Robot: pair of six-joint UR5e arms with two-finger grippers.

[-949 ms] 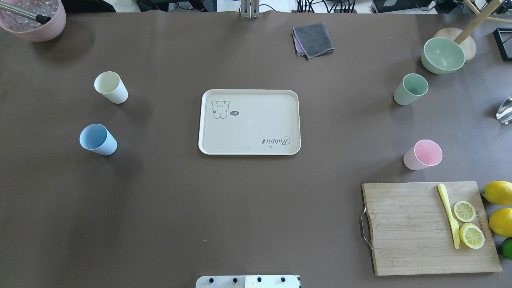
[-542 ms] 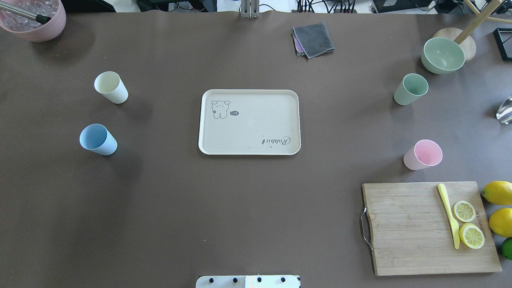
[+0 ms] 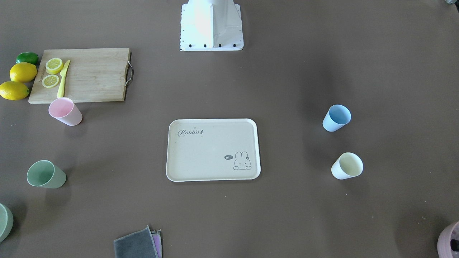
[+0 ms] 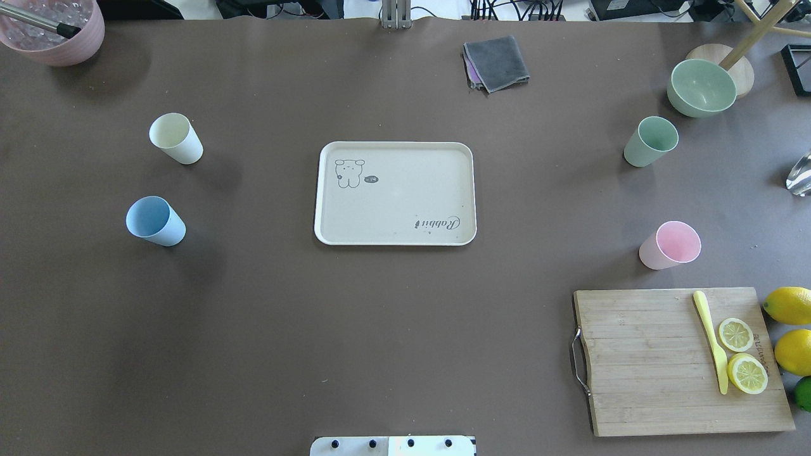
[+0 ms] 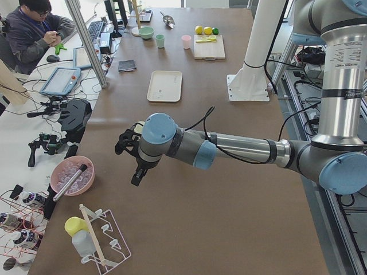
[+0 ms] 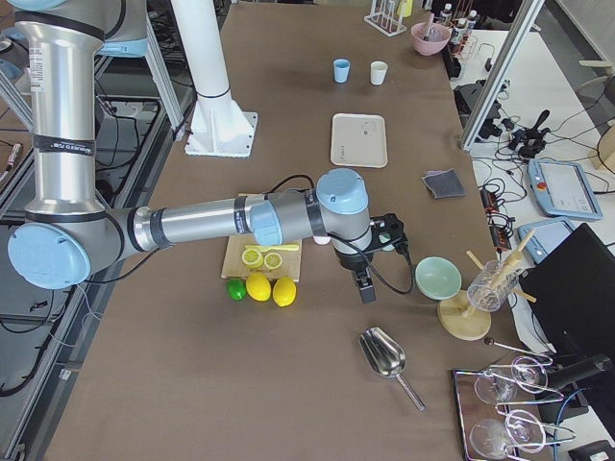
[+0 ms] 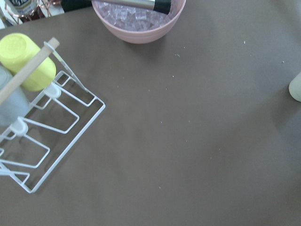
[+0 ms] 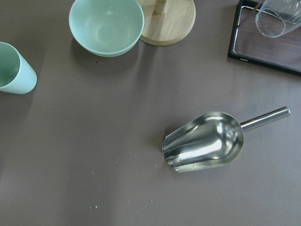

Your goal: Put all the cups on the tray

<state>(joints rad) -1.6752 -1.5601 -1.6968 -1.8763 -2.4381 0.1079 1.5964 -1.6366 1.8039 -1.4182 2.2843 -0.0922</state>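
The cream tray [image 4: 393,209] lies at the table's middle with nothing on it; it also shows in the front view [image 3: 211,150]. The cream-yellow cup [image 4: 175,138] and the blue cup [image 4: 155,220] stand upright to its left. The green cup [image 4: 650,141] and the pink cup [image 4: 670,245] stand to its right. My left gripper [image 5: 131,166] hovers over the table's left end area, near the pink ice bowl. My right gripper [image 6: 384,264] hovers near the green bowl. Both show only in the side views, and they are open.
A wooden cutting board [image 4: 640,361] with lemon slices and a yellow knife [image 4: 711,341] lies front right, with lemons [image 4: 789,305] beside it. A green bowl [image 4: 701,87], a grey cloth [image 4: 496,62], a pink ice bowl [image 4: 54,31] and a metal scoop [image 8: 204,147] lie around the edges.
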